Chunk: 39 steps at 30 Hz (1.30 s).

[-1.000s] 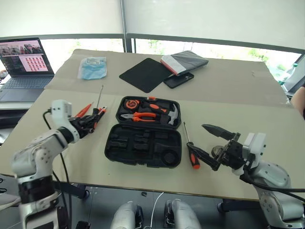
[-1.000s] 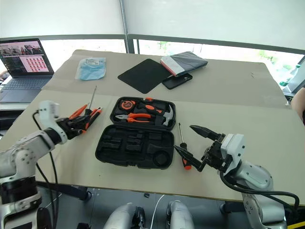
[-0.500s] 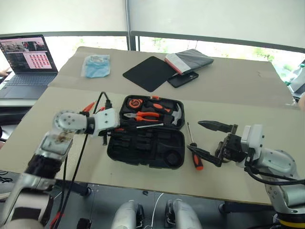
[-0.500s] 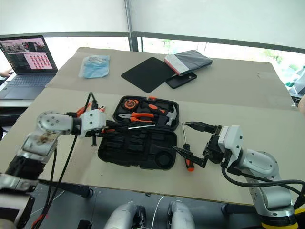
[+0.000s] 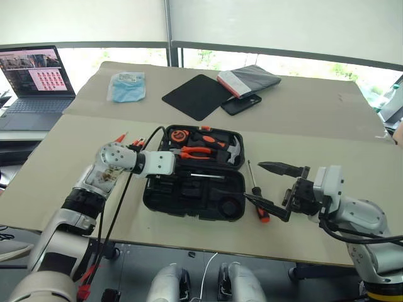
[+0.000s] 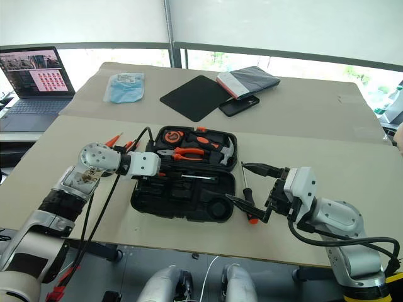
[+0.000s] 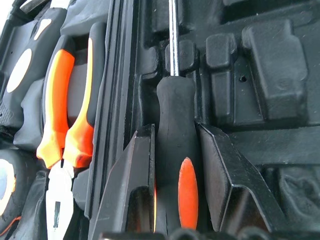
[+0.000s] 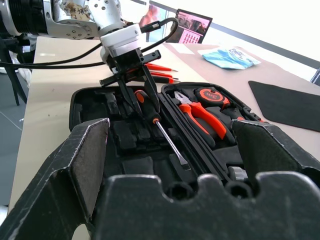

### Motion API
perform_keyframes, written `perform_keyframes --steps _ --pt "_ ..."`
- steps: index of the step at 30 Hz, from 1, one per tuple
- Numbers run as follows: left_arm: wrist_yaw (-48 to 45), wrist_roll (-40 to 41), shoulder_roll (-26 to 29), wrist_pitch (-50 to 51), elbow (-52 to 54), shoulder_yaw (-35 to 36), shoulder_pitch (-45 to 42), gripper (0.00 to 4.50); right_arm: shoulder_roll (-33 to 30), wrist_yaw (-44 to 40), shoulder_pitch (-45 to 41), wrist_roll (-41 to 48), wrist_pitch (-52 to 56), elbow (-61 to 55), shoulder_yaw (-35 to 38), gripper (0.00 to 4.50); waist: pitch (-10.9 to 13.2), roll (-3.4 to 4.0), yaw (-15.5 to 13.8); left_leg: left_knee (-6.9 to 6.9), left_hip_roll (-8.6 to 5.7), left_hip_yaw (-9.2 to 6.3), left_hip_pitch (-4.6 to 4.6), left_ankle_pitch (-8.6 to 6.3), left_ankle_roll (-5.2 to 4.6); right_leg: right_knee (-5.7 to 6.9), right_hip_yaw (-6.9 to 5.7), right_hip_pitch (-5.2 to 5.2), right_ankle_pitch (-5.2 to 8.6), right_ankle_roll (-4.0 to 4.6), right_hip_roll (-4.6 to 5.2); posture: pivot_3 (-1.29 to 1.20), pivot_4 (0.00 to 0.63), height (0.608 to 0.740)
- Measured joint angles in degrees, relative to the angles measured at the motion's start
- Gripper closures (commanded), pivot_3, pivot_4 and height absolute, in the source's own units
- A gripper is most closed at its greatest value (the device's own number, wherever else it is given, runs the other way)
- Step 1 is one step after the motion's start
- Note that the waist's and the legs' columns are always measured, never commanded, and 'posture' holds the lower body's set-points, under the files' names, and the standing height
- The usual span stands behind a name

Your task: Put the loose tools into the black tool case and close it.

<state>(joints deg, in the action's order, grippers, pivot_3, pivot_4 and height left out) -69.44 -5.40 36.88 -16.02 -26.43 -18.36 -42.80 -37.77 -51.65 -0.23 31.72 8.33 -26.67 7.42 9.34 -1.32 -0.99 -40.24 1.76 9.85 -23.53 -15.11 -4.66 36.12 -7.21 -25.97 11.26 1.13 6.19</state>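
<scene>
the black tool case (image 5: 195, 189) lies open on the counter (image 5: 302, 126), its lid half toward the far side holding a hammer (image 5: 230, 151), pliers (image 5: 192, 152) and an orange tape measure (image 5: 175, 134). the near half shows moulded recesses.

the left claw (image 8: 142, 97) is clamped on a screwdriver (image 7: 175, 135), one finger (image 7: 132, 185) on each side of its black-and-orange handle. the screwdriver lies low over the near half of the case, along the edge next to the hinge, its metal shaft pointing away from the claw toward the case's right side. whether it already rests in a recess i cannot tell.

some slim red tools lie on the counter just left of the case, behind the left arm. another screwdriver (image 5: 255, 198) lies on the counter just right of the case, handle toward the near edge.

the right claw (image 5: 272, 186) hangs level near that screwdriver, pointing toward the case, its fingers wide apart and holding nothing.

farther back on the counter are a flat black mat (image 5: 196, 96), a phone (image 5: 238, 104), a grey folded bundle (image 5: 249, 80) and a blue packet (image 5: 126, 86). a laptop (image 5: 34, 78) stands off to the left.
</scene>
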Motion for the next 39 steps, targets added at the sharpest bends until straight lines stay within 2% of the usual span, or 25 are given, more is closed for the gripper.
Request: perform_keyframes --steps 7,8,10,12,17,18,19,23,24,25,29,34,39 --pt "0.0 -0.3 -0.8 1.3 -0.6 0.1 -0.3 3.67 0.0 0.7 0.5 0.2 2.0 -0.9 -0.2 0.0 0.0 0.0 -0.1 -0.13 0.0 0.01 -0.05 -0.01 -0.02 0.05 -0.03 0.01 -0.01 0.0 -0.06 0.0 0.15 0.74" --pt "-1.0 0.7 -0.9 2.8 -0.2 0.3 -0.2 2.67 0.0 0.7 0.5 0.5 2.2 -1.0 -0.2 0.0 0.0 0.0 -0.1 -0.12 0.0 0.0 -0.07 -0.01 -0.03 0.05 -0.03 0.0 -0.01 0.0 -0.07 0.0 0.15 0.74" --pt "-1.3 1.7 -1.3 4.0 0.9 1.3 0.0 2.09 0.0 0.7 0.5 0.6 2.4 -1.0 -0.3 0.0 0.0 0.0 -0.2 -0.12 -0.01 -0.01 -0.09 -0.02 -0.04 0.04 -0.04 0.0 -0.01 -0.01 -0.06 0.0 0.15 0.74" --pt "0.8 3.1 -3.1 5.0 2.1 2.9 0.1 1.33 0.0 0.7 0.4 0.7 2.9 -1.1 -0.3 0.0 0.0 0.0 -0.4 -0.18 -0.02 -0.02 -0.14 -0.03 -0.06 0.03 -0.06 0.0 -0.01 -0.01 -0.05 0.0 0.15 0.74" --pt "3.9 8.9 -5.3 9.4 5.3 8.1 2.7 1.33 0.0 0.8 0.7 0.9 3.6 -1.5 -0.7 0.0 0.0 0.0 0.3 -0.27 -0.01 0.0 -0.15 -0.04 -0.07 0.06 0.0 0.0 -0.05 -0.07 -0.07 0.0 0.15 0.74" --pt "4.7 10.2 -5.4 10.9 5.8 9.2 3.6 1.89 0.1 0.9 1.0 1.0 3.6 -1.6 -0.7 0.0 0.0 0.0 0.4 -0.27 0.0 -0.01 -0.14 -0.02 -0.04 0.07 0.02 0.0 -0.05 -0.07 -0.06 0.0 0.15 0.74" --pt "5.4 11.1 -5.5 12.4 6.3 10.3 4.8 2.09 0.1 1.1 1.2 1.0 3.7 -1.8 -0.7 0.0 0.0 0.0 0.6 -0.27 0.02 -0.01 -0.11 0.0 -0.01 0.09 0.03 0.0 -0.05 -0.07 -0.07 0.0 0.15 0.74" --pt "7.5 13.6 -7.1 17.0 7.1 12.0 9.1 3.65 0.4 1.9 2.0 1.0 3.8 -2.1 -0.5 0.0 0.0 0.0 0.4 -0.27 0.02 -0.01 -0.07 0.01 0.01 0.16 0.0 0.01 -0.04 -0.07 -0.11 0.0 0.15 0.74" --pt "8.1 13.7 -7.9 17.6 7.1 11.9 9.7 3.87 0.4 1.9 2.1 1.0 3.8 -2.2 -0.5 0.0 0.0 0.0 0.3 -0.28 0.01 -0.01 -0.07 0.0 -0.01 0.16 0.0 0.03 -0.05 -0.07 -0.1 0.0 0.15 0.74" --pt "8.5 13.7 -8.6 18.1 7.1 11.7 10.1 4.39 0.5 1.9 2.2 1.0 3.8 -2.2 -0.5 0.0 0.0 0.0 0.1 -0.3 0.0 -0.01 -0.09 -0.01 -0.03 0.14 -0.02 0.04 -0.05 -0.08 -0.09 0.0 0.15 0.74" --pt "9.7 11.7 -9.5 18.8 7.1 9.5 9.4 4.46 0.8 2.2 2.3 1.0 3.8 -2.3 -0.5 0.0 0.0 0.01 0.0 -0.35 0.0 -0.01 -0.07 -0.05 -0.08 0.11 -0.02 0.12 -0.06 -0.08 -0.09 0.0 0.15 0.74" --pt "10.6 9.7 -10.5 19.0 7.0 7.4 9.0 4.46 0.8 2.2 3.4 1.1 3.8 -2.6 -0.1 0.0 0.0 0.06 -0.3 -0.35 0.02 -0.06 0.42 -0.18 -0.18 -0.06 -0.07 0.69 -0.05 -0.1 0.07 0.0 0.15 0.74" --pt "9.7 9.5 -10.5 22.0 8.1 6.8 8.7 4.46 1.3 3.4 5.1 1.1 4.2 -3.1 0.1 0.0 -0.1 0.1 -0.3 -0.35 0.02 -0.11 0.43 -0.26 -0.19 -0.09 -0.06 0.74 -0.04 -0.12 0.24 0.0 0.15 0.74"
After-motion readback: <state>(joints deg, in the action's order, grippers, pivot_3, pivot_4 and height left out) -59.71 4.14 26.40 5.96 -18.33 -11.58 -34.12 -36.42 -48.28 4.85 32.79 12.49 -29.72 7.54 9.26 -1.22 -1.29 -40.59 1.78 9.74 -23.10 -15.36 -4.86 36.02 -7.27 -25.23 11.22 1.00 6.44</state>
